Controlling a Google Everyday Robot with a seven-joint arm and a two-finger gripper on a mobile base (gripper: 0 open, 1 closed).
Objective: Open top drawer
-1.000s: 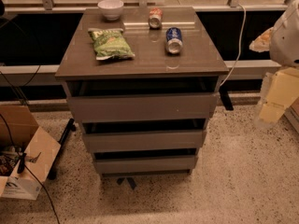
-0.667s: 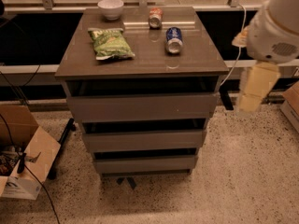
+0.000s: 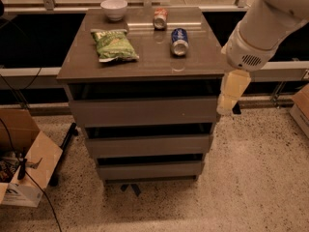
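Camera view, the only one I have:

- Top drawer [image 3: 145, 111]: widest front panel, directly under the cabinet top [image 3: 154, 64]. The panel looks flush with the cabinet and not pulled out, with a dark slot above it. I read it as shut.
- My gripper [image 3: 226, 104]: hangs off the cabinet's right front corner, level with the right end of the top drawer's panel and pointing down. It is just beside the panel or touching its edge. From this angle I can't separate the two, and my gripper is wide open.
- I see no hold on the drawer.
- On the cabinet top: green chip bag [image 3: 113, 45], blue can [image 3: 179, 41] lying on its side, a second can [image 3: 160, 18], white bowl [image 3: 114, 8]. None of them blocks the pull.
- The two drawers below look shut as well.

Status: the approach is roughly done and the opening hasn't started. What's left is to get purchase on the handleless front, probably via the slot above it or its side edge, and then pull it straight out toward the camera.
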